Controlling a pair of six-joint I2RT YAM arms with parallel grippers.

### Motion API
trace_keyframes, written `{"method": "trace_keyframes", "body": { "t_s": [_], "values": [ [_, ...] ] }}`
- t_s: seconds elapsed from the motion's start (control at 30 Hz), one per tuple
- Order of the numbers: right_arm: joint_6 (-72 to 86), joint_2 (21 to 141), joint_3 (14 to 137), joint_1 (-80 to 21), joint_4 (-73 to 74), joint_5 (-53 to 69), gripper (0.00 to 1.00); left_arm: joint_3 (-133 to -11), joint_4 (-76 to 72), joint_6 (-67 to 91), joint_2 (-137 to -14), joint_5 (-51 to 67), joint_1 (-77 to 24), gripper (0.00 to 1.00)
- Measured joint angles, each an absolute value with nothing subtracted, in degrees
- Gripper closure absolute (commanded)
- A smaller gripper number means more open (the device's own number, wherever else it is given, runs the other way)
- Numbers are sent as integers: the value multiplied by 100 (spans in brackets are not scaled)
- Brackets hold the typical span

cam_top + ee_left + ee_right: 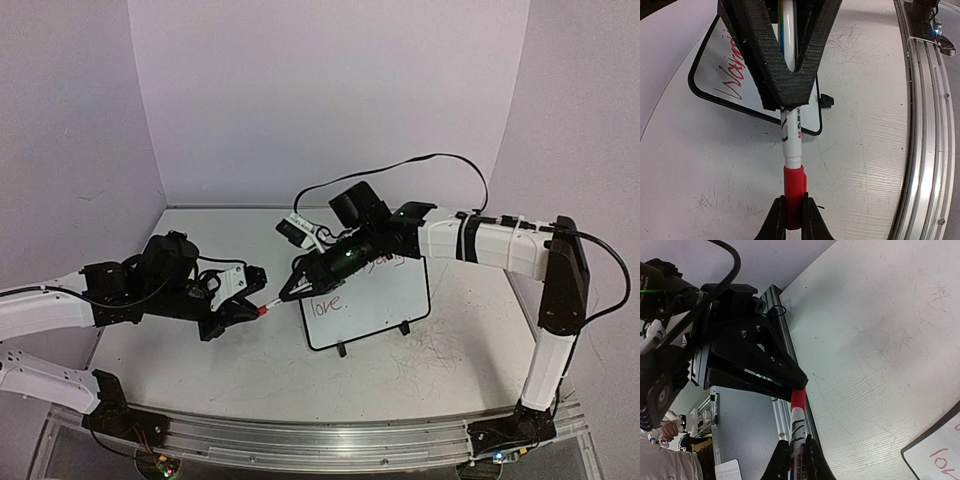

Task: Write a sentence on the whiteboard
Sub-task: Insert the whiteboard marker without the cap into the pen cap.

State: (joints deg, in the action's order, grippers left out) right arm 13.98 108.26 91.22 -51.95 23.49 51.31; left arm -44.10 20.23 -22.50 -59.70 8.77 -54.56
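The whiteboard lies on the table right of centre, with its black frame and clip feet showing. The sentence is in red; "love." shows in the top view and "Warm" in the left wrist view, part of the rest hidden under the right arm. A white marker spans between both grippers just left of the board. My right gripper is shut on its barrel. My left gripper is shut on the red cap, which sits on the marker's end with a white collar showing.
An aluminium rail runs along the table's near edge, and it also shows in the left wrist view. A black cable loops above the right arm. Purple walls enclose the back and sides. The tabletop is scuffed.
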Motion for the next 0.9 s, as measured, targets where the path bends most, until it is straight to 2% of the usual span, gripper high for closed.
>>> {"method": "trace_keyframes", "body": {
  "t_s": [0.43,0.9],
  "values": [
    [1583,10897,9124,-5230,2339,5277,100,-4410,2031,-2230,-5966,417,-5769,100],
    [2555,10676,8341,-5280,1423,5520,100,-4410,2115,-2275,-5975,-1030,-6750,100]
  ]
}}
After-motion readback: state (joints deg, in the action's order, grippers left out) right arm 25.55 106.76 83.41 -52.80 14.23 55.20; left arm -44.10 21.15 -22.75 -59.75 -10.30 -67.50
